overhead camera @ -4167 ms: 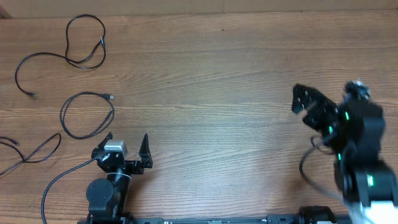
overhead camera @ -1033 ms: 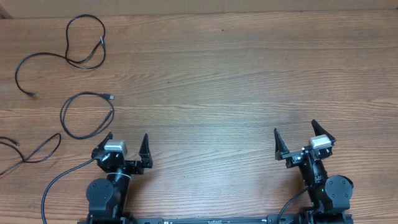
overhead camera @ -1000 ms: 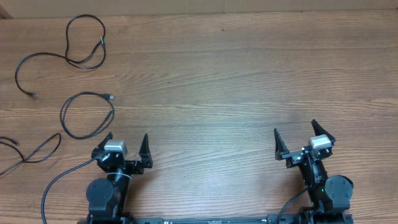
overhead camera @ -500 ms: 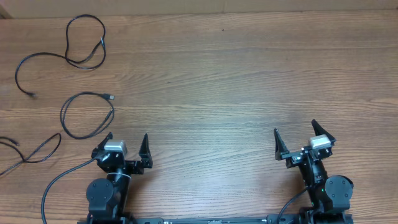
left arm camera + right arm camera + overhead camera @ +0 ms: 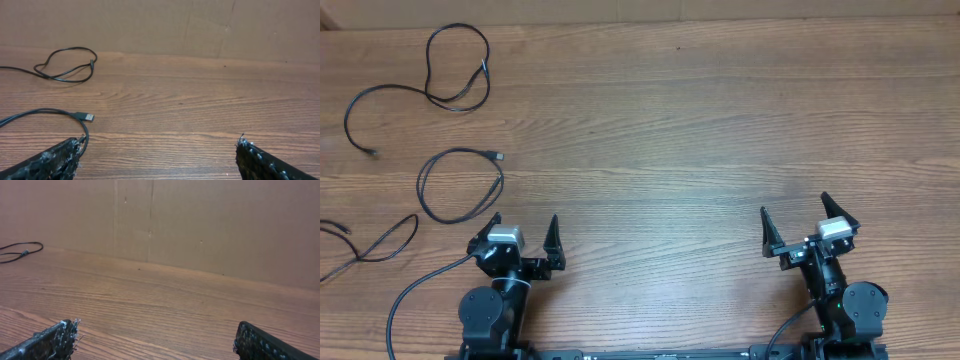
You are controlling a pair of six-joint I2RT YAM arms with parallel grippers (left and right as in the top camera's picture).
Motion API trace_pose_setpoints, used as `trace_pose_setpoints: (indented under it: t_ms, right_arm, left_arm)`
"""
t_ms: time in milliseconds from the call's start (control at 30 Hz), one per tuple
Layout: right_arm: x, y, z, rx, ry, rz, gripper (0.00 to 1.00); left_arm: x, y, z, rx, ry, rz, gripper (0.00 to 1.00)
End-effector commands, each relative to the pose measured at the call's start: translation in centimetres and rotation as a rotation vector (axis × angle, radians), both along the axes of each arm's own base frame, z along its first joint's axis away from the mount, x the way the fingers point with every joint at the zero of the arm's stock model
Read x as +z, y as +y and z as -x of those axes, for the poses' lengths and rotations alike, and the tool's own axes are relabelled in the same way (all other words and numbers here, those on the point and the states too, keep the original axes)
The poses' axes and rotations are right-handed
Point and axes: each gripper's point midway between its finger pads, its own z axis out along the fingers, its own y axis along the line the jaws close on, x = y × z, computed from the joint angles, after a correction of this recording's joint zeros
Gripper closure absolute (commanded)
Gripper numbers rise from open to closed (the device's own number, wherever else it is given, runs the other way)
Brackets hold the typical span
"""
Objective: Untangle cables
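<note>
Cables (image 5: 502, 178): three, laid as separate loose loops at far-left of table (image 5: 670, 130); not touching one another.
L gripper (image 5: 525, 218): jaws spread fully, nothing held; set just beside nearest loops.
R gripper (image 5: 793, 205): jaws spread fully, nothing held; well apart from cables.

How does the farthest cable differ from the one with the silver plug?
The farthest cable makes a small loop with a long tail; the nearer cable curls into one open ring. The farthest cable's tail tip looks dark; the nearer cable's is silver. Both are thin and black.
</note>
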Motion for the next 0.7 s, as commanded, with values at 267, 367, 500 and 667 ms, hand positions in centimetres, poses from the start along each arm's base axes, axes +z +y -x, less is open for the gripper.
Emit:
trace_pose_setpoints:
  t_ms: [267,367,500,667]
  right_arm:
    - [-0.1,0.1,0.0,0.003,-0.006,0.001,0.0]
    - [-0.1,-0.1,0.0,-0.008,-0.006,0.002,0.0]
    - [-0.3,-1.1,-0.2,-0.068,0.0,0.003,0.0]
    - [-0.3,-1.4,-0.2,-0.082,0.001,0.003,0.0]
  left_arm:
    - [0.1,-0.2,0.0,-0.013,-0.011,-0.014,0.0]
    - [0.1,-0.2,0.0,-0.013,-0.011,-0.014,0.0]
    - [0.1,-0.2,0.0,-0.013,-0.011,-0.014,0.0]
    - [0.1,-0.2,0.0,-0.013,-0.011,-0.014,0.0]
